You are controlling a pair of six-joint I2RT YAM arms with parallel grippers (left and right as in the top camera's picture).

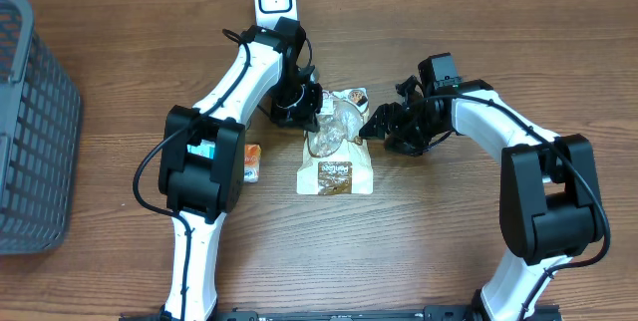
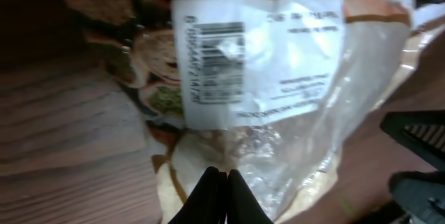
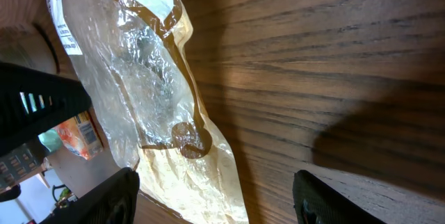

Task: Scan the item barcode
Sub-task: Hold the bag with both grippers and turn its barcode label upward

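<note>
The clear food bag lies mid-scene on the table, its barcode label turned up. The left hand is shut and empty at the bag's left side. The right hand, just right of the bag, is partly open and empty.

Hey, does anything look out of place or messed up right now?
The bag is crumpled at its clear end, near the shut, empty left hand. Its barcode label looks creased. Nothing appears spilled.
</note>
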